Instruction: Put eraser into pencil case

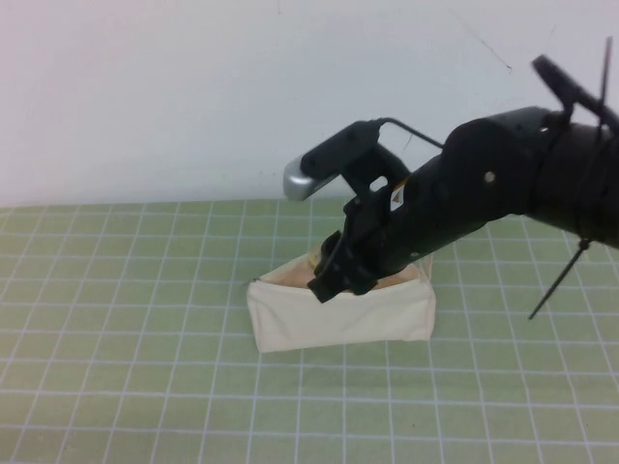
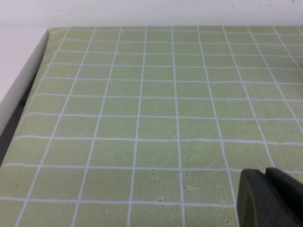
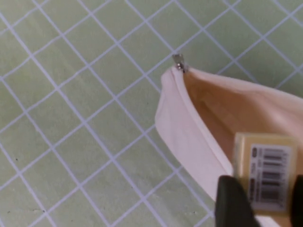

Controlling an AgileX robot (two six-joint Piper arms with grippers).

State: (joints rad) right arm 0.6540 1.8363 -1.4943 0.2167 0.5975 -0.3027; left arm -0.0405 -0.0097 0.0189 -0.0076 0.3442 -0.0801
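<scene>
The cream-white pencil case (image 1: 338,317) lies open in the middle of the green grid mat, its beige lining showing along the top. My right gripper (image 1: 334,280) hangs at the case's open mouth. In the right wrist view my right gripper (image 3: 265,201) is shut on the pale-yellow eraser (image 3: 265,170) with its barcode label, held over the case's opening (image 3: 227,109) next to the zip pull (image 3: 178,63). My left gripper (image 2: 270,198) is shut and empty, low over bare mat; it is out of the high view.
The green grid mat (image 1: 145,290) covers the table, with a white wall behind. The mat's edge and a white border (image 2: 23,80) show in the left wrist view. A black cable tie (image 1: 556,280) hangs from the right arm.
</scene>
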